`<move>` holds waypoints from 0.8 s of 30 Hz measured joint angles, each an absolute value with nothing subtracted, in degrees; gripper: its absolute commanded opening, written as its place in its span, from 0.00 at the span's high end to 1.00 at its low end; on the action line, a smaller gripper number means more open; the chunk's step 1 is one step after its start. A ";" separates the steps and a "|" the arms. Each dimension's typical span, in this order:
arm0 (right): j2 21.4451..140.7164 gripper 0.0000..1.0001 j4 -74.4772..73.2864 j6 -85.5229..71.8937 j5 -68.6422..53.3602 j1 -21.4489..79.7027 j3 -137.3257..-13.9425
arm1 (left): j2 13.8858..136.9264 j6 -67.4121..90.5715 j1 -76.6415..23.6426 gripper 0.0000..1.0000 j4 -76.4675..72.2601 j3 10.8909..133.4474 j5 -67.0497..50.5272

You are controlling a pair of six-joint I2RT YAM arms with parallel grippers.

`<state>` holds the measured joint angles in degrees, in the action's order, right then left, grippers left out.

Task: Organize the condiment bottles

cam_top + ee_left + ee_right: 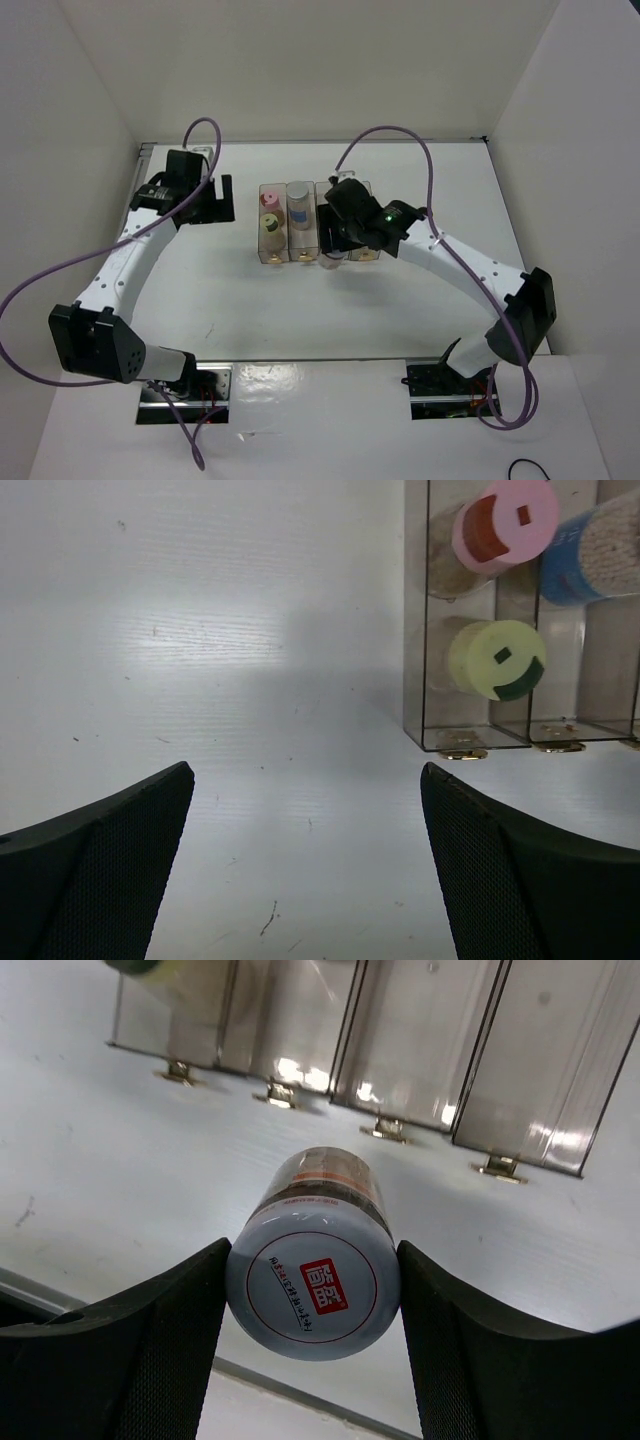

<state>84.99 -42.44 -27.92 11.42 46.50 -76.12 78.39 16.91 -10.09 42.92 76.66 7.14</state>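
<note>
Pink-capped bottle in leftmost bin.

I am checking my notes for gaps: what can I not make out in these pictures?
Top view: the right arm covers the two right-hand bins, hiding their contents.
Left wrist view: the blue-labelled bottle is cut off by the right edge; its top is out of frame.
Right wrist view: the small print on the jar in the right pincer is too small to read.
</note>
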 measured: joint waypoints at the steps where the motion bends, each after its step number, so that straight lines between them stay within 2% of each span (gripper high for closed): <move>1: 84.99 0.78 -42.59 -27.53 11.92 46.50 -77.58 | 78.41 16.91 -9.30 0.00 42.61 75.77 6.68; 8: 87.96 0.81 -44.71 -24.34 14.06 44.21 -86.52 | 78.35 16.84 -6.13 0.00 40.42 72.82 3.70; 17: 96.44 0.82 -44.84 -19.33 14.76 35.92 -91.70 | 78.37 16.62 -2.61 0.00 38.17 71.09 1.32; 24: 101.73 0.83 -44.66 -17.32 13.98 34.83 -95.79 | 79.75 16.45 -1.23 0.00 37.47 70.85 -0.10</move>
